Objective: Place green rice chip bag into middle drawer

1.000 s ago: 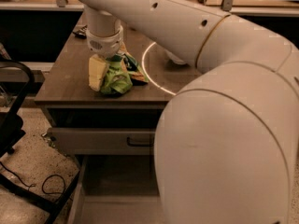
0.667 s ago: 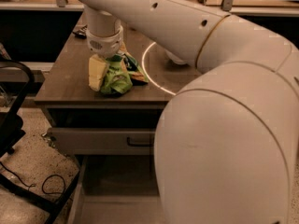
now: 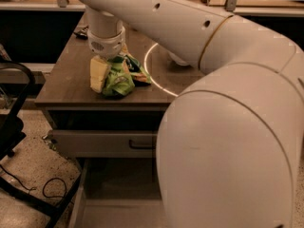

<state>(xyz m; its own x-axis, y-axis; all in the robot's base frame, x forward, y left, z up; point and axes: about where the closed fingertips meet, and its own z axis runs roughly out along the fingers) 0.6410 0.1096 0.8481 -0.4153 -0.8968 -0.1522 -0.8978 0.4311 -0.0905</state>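
Arm (image 3: 199, 27): it enters from the lower right, fills most of the view and reaches across the cabinet top (image 3: 66, 80) to its left half.

Gripper (image 3: 107, 65): it points straight down over the cabinet top, near the front edge and left of centre. Its lower end is in contact with the bag (image 3: 118, 77). Jaw state: cannot tell, because the bag and the wrist housing cover the tip.

Bag: crumpled, green, resting on the cabinet top directly under and just right of the gripper, close to the front edge. It is not in any drawer.

Bowl (image 3: 154, 63): white, on the cabinet top just right of the bag. Only part of its rim shows; the arm hides the remainder.

Wrapper (image 3: 80, 32): small, dark, near the back left corner of the cabinet top, well apart from the bag.

Upper drawer (image 3: 95, 144): grey front panel with dark handle, below the front edge.

Middle drawer (image 3: 114, 213): pulled out below the upper drawer, floor exposed, right part hidden by the arm.

Chair (image 3: 14, 127): black, left of the cabinet.
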